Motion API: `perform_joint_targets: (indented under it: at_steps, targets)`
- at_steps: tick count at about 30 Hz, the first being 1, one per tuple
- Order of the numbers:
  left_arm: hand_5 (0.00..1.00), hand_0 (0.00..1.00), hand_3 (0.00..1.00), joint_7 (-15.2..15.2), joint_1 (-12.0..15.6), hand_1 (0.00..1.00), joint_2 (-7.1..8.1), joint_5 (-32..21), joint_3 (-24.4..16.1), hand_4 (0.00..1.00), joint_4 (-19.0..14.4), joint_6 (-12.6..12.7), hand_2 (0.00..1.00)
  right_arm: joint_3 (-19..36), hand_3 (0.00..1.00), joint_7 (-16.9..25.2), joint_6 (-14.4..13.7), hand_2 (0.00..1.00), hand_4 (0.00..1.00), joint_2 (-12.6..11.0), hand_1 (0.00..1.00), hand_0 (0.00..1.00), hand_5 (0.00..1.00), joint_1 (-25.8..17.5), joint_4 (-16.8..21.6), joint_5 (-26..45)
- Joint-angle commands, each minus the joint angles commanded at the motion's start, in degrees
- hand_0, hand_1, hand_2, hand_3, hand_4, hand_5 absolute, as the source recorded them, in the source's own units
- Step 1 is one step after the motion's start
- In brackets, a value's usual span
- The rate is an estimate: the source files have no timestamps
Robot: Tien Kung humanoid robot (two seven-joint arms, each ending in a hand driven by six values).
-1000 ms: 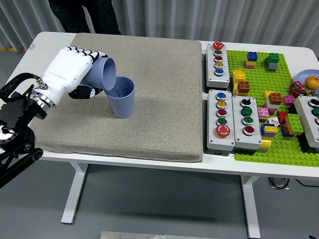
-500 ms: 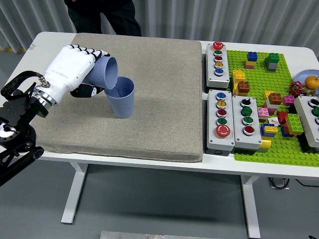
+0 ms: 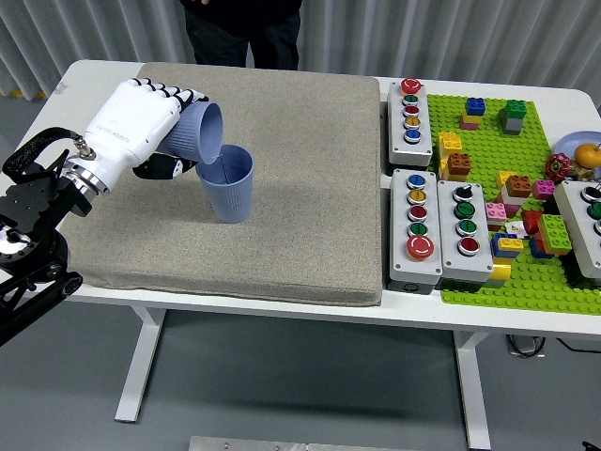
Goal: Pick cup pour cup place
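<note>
Mat [image 3: 282,188]: I have the grey pad under the work, softening the set-down.
Left hand [image 3: 141,127]: fingers wrapped around the tilted cup, wrist rolled so it pours.
Tilted cup [image 3: 195,136]: mouth angled down over the other's rim.
Standing cup [image 3: 228,183]: upright on the mat, receiving.
Right hand: out of sight.

Left hand up a bit — person moved right

Left hand [image 3: 141,122] with tilted cup [image 3: 195,134] rose slightly; person [image 3: 242,28] at far side shifted rightward.

Bare mat [image 3: 310,188] between cup [image 3: 229,184] and button boxes [image 3: 416,225].
</note>
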Motion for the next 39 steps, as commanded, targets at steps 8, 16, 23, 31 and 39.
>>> perform_joint_targets:
  at_steps: [8,16,23,31,39]
  targets:
    - [0.154,0.551,0.606,0.2,-1.06,0.571,1.66,0.0,1.46,0.687,-0.47,-0.51,0.633,-0.12,0.579,0.08,-0.02,0.62,0.002,-0.08,0.651,0.711,0.016,0.0,0.0,0.18]
    - [0.151,0.552,0.607,0.28,-1.61,0.572,2.22,0.0,2.23,0.686,-0.8,-0.69,0.634,-0.11,0.579,0.08,-0.06,0.62,0.002,-0.09,0.651,0.711,0.017,0.09,0.0,0.19]
    - [0.152,0.552,0.607,0.33,-1.56,0.574,2.23,0.0,2.27,0.685,-0.78,-0.6,0.634,-0.13,0.579,0.03,-0.11,0.62,0.002,-0.05,0.651,0.711,0.016,0.04,0.0,0.2]
    - [0.151,0.552,0.607,0.1,-1.08,0.574,2.0,0.0,1.93,0.685,-0.7,-0.16,0.635,-0.1,0.579,-0.01,-0.09,0.62,0.002,0.01,0.651,0.711,0.018,-0.21,0.0,0.07]
    - [0.151,0.553,0.609,-5.2,1.99,0.575,-0.35,-15.17,-2.53,0.688,2.12,10.87,0.647,0.13,0.58,-0.13,-0.03,0.62,0.002,0.17,0.651,0.711,0.017,-0.45,0.0,-0.34]
